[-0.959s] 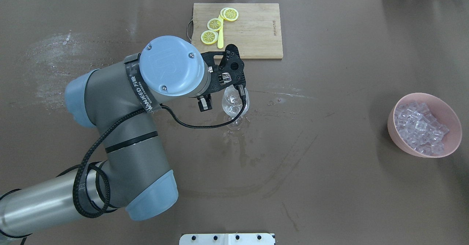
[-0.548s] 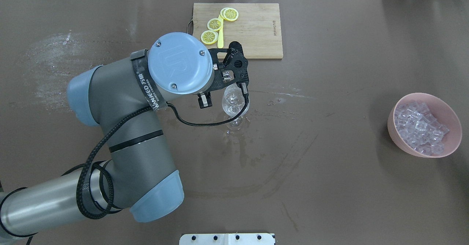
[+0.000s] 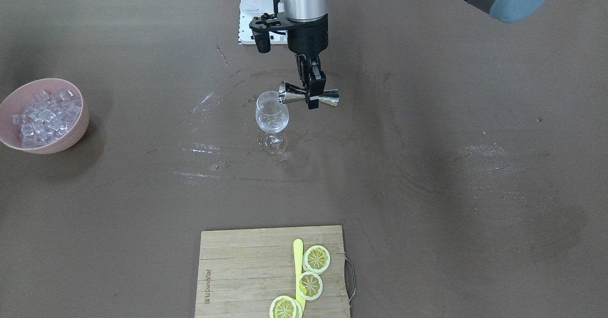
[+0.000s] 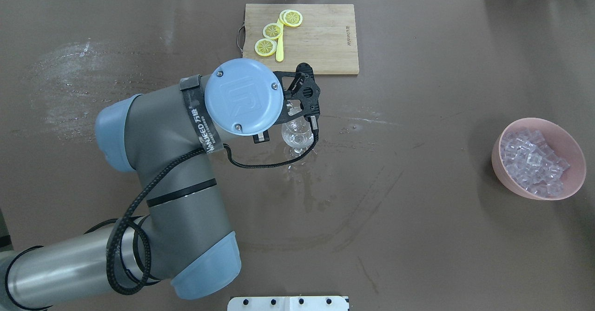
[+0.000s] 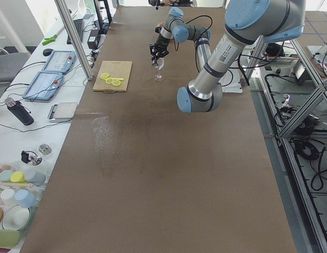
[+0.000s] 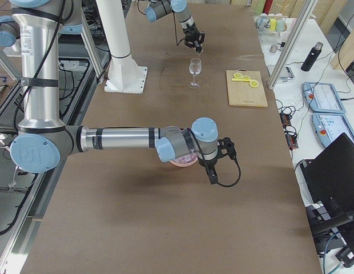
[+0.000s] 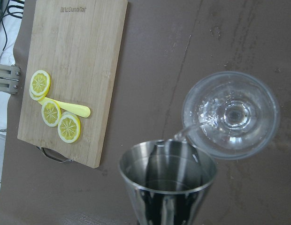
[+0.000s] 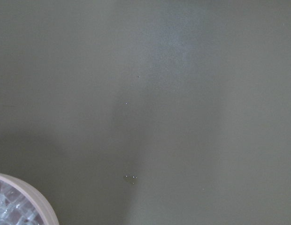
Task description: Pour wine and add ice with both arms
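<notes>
1. The left arm (image 4: 176, 171) reaches in from the overhead view's left. Its hand (image 3: 312, 94) is clamped on the waist of a steel jigger (image 3: 329, 98), which is tipped on its side above the tabletop (image 4: 418, 236).
2. The jigger's mouth sits at the rim of an upright wine glass (image 3: 271, 116). A thin stream of clear liquid (image 7: 190, 129) runs from it into the glass, which stands among wet smears.
3. Beyond the glass, a wooden cutting board (image 4: 325, 41) carries lemon slices (image 4: 265, 47) and a yellow stick (image 4: 279, 50).
4. At the far right, well apart from the glass, a pink bowl (image 4: 503, 175) holds the ice (image 4: 534, 162), a heap of clear cubes.
5. The right arm (image 6: 120, 138) stretches out beside that bowl, and its hand (image 6: 212, 174) hangs by the bowl's edge. I cannot tell whether its fingers are apart or together.
</notes>
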`<state>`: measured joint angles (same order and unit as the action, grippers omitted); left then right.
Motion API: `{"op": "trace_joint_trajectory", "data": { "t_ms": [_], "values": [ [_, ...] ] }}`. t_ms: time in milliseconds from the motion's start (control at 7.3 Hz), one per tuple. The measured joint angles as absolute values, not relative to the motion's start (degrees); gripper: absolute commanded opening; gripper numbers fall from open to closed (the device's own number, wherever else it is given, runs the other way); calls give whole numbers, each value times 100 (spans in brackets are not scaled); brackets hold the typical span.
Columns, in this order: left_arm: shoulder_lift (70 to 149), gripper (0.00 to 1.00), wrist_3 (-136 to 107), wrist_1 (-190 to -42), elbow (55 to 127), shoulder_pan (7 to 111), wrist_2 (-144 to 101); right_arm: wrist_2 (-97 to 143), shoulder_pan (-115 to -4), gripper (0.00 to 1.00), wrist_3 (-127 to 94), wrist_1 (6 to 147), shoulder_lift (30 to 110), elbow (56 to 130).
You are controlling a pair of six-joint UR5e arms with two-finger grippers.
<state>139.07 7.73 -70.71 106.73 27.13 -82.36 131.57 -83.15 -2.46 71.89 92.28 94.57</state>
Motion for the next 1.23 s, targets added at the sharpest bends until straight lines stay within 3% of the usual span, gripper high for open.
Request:
{"op": "trace_joint_trajectory", "data": {
  "t_ms": [1233],
  "values": [
    [14388, 0, 769, -5983, 10587, 2360, -7579, 13209, -8315, 100, -247, 7183, 9225, 9413]
  ]
}}
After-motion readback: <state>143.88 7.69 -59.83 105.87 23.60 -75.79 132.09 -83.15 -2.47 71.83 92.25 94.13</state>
